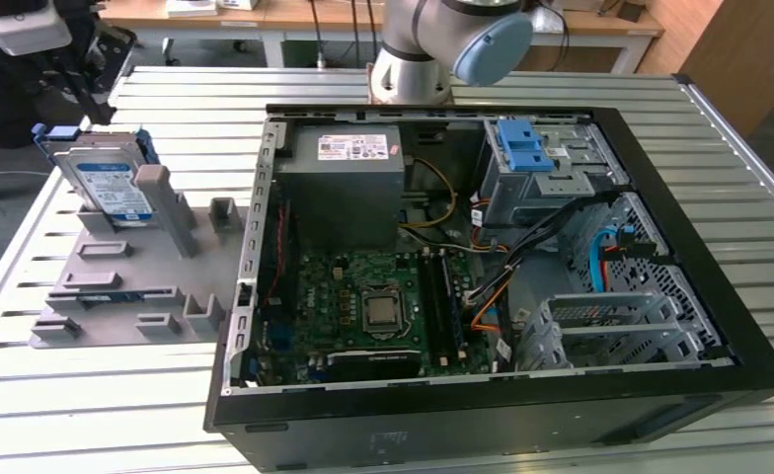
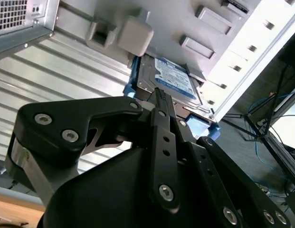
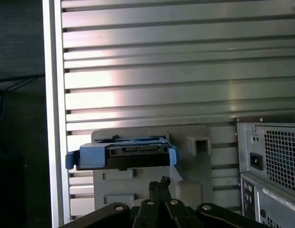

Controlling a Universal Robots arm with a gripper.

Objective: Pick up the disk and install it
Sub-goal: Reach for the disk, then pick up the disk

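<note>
One disk stands on edge in a grey holder on the slatted table, at about nine o'clock from the open computer case. Its long axis runs upright, leaning back toward eleven o'clock against a grey post. The label faces the exterior camera and the connector end points up at me, as the first wrist view shows.

My gripper hangs just above that top edge. Its fingers are pressed together and hold nothing.

My worry is that closed fingers would knock the edge instead of straddling it. A pull off the leaning axis could jam the blue bracket in the holder, or tip the disk out.
</note>
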